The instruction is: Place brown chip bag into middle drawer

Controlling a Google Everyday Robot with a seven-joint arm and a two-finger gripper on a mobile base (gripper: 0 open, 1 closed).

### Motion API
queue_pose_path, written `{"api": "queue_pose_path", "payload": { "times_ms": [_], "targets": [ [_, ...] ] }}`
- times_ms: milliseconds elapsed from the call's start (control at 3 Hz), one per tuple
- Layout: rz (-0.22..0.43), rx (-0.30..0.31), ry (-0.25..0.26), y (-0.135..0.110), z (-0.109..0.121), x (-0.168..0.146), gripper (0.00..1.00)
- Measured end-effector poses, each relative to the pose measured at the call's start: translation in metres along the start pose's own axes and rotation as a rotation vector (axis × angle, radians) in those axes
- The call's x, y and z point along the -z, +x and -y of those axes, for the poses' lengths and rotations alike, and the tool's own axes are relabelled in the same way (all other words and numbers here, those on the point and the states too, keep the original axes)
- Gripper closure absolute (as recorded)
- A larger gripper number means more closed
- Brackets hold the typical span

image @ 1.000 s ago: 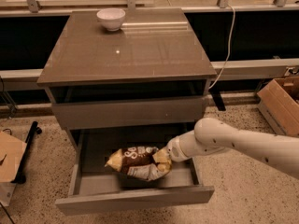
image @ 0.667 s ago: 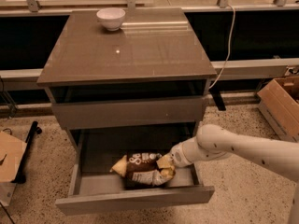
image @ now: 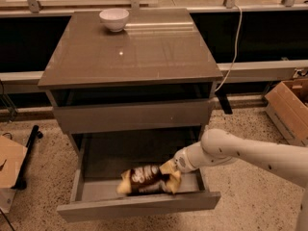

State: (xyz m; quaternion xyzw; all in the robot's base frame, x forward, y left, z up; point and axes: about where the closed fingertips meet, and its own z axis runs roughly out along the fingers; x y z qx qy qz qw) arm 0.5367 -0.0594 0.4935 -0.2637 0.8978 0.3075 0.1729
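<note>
My gripper (image: 176, 164) had its jaws opening to release the brown chip bag (image: 147, 179), which lay left of them inside the middle drawer (image: 139, 207). Recommended: finish releasing.

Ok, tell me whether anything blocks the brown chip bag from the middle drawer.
Nothing visible does. The brown chip bag is already inside the open middle drawer, near its front panel, with the gripper at the bag's right end.

two drawers (image: 139, 206) (image: 132, 117); one bowl (image: 114, 19), bag (image: 147, 178), gripper (image: 174, 166)
</note>
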Motion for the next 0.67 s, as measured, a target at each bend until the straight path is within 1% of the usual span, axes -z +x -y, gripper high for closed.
{"api": "queue_pose_path", "payload": {
  "times_ms": [333,667],
  "targets": [
    [-0.002,0.001,-0.003,0.0005,-0.001,-0.0016,0.07],
    [-0.004,0.001,-0.005,0.0008,-0.0017,-0.0026,0.0]
  ]
}}
